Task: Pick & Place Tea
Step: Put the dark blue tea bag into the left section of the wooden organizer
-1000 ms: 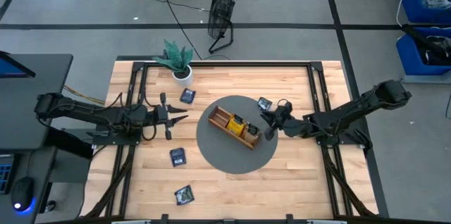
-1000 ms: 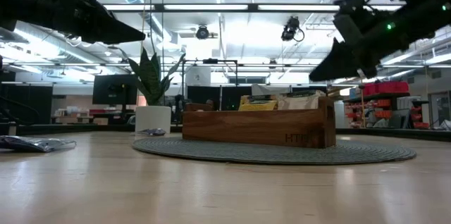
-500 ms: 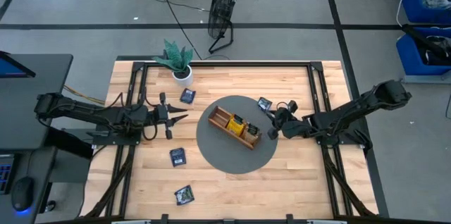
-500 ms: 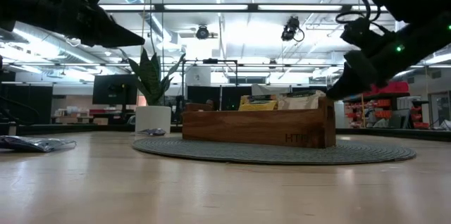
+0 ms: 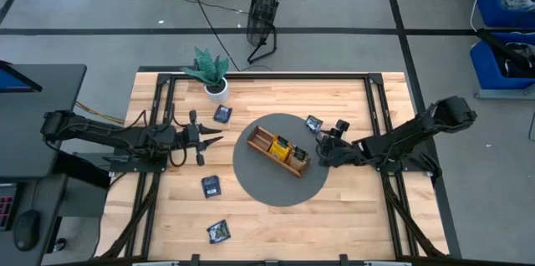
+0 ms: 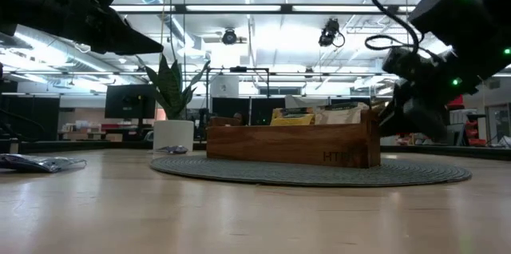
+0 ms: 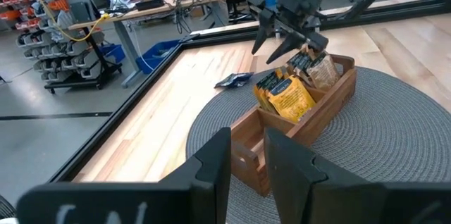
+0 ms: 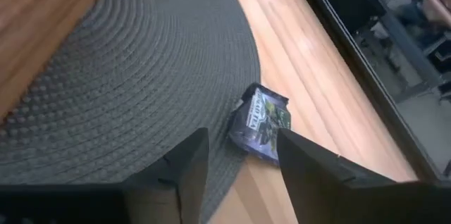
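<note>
A long wooden tray (image 5: 278, 150) stands on a round grey mat (image 5: 267, 186). Orange-yellow tea sachets (image 7: 289, 97) and a pale one (image 7: 324, 72) stand in its right-hand end. One dark tea sachet (image 8: 262, 120) lies flat at the mat's far right rim. Others lie on the bare wood at the far left (image 5: 222, 114) and near left (image 5: 211, 186), (image 5: 218, 231). My right gripper (image 7: 285, 46) is open low beside the tray's right end, with nothing between its fingers. My left gripper (image 5: 211, 138) hovers left of the mat, open and empty.
A potted plant (image 5: 211, 72) stands at the table's far left corner. Black frame rails (image 5: 380, 107) run along the table's edges. A fan (image 5: 263, 11) stands on the floor beyond the far edge. Bare wood lies near the front edge (image 5: 334, 232).
My right gripper has come down toward the tray's right end and has opened its fingers partway.
</note>
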Robot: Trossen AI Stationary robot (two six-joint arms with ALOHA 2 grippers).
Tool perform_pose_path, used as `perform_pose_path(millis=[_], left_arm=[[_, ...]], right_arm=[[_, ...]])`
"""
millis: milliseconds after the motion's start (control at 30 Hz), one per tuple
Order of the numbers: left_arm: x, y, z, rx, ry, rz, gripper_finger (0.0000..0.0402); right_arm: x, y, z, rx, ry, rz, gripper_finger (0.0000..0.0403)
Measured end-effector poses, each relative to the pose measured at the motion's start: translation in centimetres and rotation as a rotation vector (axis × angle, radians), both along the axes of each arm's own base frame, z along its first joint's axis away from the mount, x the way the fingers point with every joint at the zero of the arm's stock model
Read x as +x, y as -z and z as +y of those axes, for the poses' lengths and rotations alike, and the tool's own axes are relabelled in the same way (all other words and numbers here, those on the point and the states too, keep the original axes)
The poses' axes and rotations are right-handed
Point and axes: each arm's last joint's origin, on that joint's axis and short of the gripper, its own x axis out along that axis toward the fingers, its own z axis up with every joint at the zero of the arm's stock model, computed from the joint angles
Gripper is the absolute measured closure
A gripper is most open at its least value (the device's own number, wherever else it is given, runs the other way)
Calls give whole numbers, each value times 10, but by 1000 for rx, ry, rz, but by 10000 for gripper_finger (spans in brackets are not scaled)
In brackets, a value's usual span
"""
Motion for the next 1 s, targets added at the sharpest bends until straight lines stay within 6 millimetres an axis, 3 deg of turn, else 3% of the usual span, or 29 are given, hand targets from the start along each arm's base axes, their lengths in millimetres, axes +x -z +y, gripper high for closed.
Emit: perform_pose_path(millis=[333, 1000], left_arm=[[0, 0, 0, 0, 0, 1, 312], [0, 1, 0, -3, 0, 5, 312]], right_arm=[[9, 20, -8, -41, 1, 87, 224], [25, 15, -18, -68, -46, 91, 224]])
